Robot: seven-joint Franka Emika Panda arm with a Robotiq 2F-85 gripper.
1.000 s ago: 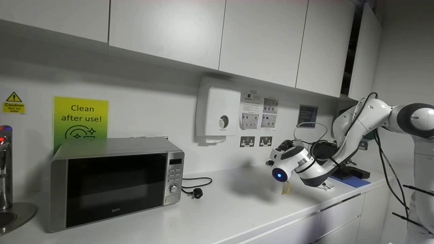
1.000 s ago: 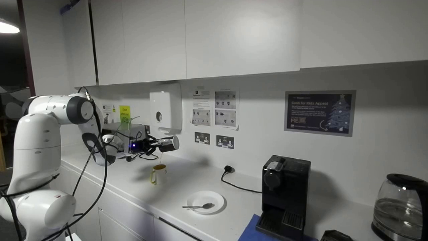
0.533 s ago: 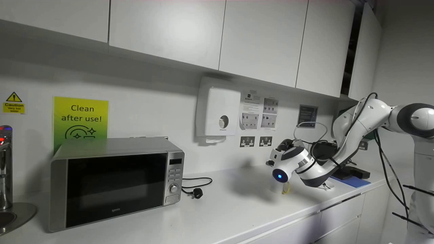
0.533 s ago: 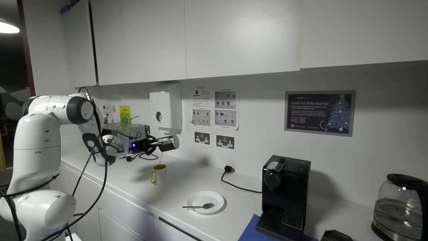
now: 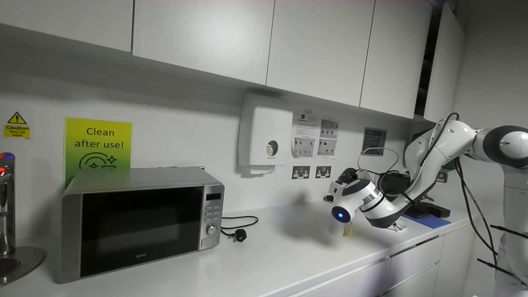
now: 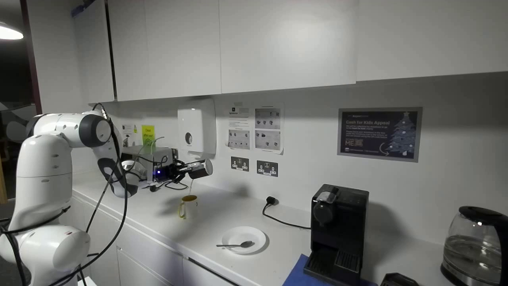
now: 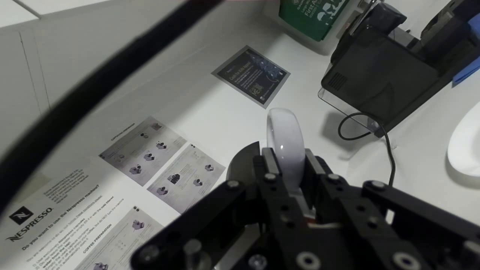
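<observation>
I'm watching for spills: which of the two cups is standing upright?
The white cup with the yellow handle: it stands on the counter, while the dark cup hangs tilted above it, the tool gripping its white handle.

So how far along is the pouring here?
Already done: the dark cup is gripped by its handle in the end effector and tipped above the yellow-handled mug, which stands upright on the counter. In hand: the pour, with a thin stream falling toward the mug. Left, probably: finishing that and levelling the cup, which is tilted; the fill level cannot be seen.
</observation>
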